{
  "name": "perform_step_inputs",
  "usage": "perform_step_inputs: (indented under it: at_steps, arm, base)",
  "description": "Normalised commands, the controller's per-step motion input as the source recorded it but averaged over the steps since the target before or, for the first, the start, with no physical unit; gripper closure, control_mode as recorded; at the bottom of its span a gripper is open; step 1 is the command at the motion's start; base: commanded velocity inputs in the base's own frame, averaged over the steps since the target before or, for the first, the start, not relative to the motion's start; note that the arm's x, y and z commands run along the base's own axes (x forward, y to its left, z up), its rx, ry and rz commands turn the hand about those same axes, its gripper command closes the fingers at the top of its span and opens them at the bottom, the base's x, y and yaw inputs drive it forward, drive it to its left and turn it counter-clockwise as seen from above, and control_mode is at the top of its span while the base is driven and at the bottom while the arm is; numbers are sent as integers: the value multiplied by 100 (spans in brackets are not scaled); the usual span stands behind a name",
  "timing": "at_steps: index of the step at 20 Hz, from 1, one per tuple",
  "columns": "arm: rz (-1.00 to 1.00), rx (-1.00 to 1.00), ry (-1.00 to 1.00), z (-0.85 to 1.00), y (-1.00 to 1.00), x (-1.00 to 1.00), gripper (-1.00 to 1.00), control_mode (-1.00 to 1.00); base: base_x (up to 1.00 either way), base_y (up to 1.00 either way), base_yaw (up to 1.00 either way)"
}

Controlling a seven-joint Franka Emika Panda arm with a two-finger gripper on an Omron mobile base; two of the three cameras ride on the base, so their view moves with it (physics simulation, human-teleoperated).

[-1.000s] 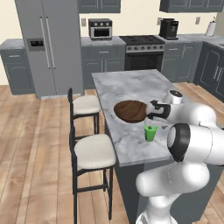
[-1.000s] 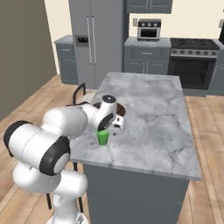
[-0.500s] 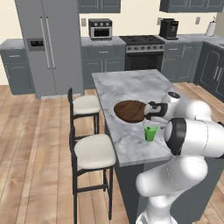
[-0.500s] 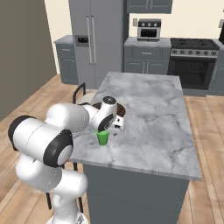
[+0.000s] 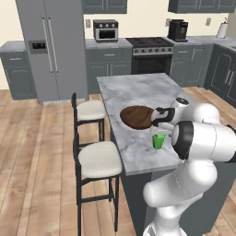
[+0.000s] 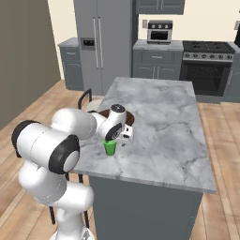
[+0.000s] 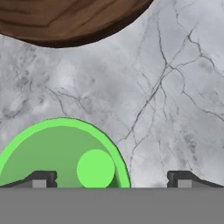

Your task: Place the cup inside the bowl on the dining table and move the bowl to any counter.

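The green cup (image 5: 158,140) stands upright on the dining table (image 5: 133,90) near its front edge, with the brown wooden bowl (image 5: 137,117) lying just behind it. My gripper (image 5: 159,126) hangs open right above the cup and points down. From the hand camera the cup (image 7: 61,153) sits off to the left. One fingertip (image 7: 41,179) is over the cup's mouth and the other is over bare marble. The bowl's rim (image 7: 65,22) crosses the top of that view. From the right, the cup (image 6: 110,147) shows under my gripper (image 6: 122,139), and my hand hides most of the bowl (image 6: 131,120).
Two white-seated stools (image 5: 91,110) (image 5: 98,159) stand along the table's left side. A counter (image 5: 108,44) with a toaster oven, the stove (image 5: 150,57) and the fridge (image 5: 50,46) line the far wall. The table's right half (image 6: 173,117) is bare marble.
My hand has crept slightly toward the cup and the arm's elbow has shifted. The cup and bowl have stayed put, and the jaws are still open.
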Motion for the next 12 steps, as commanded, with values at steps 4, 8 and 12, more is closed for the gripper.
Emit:
perform_step_inputs:
  at_steps: [4,8,12]
  arm:
    - [0,0,0,0,0,0,-100,-100]
    - [0,0,0,0,0,0,-100,-100]
    - [0,0,0,0,0,0,100,-100]
  base:
    - [0,0,0]
    - [0,0,0]
    - [0,0,0]
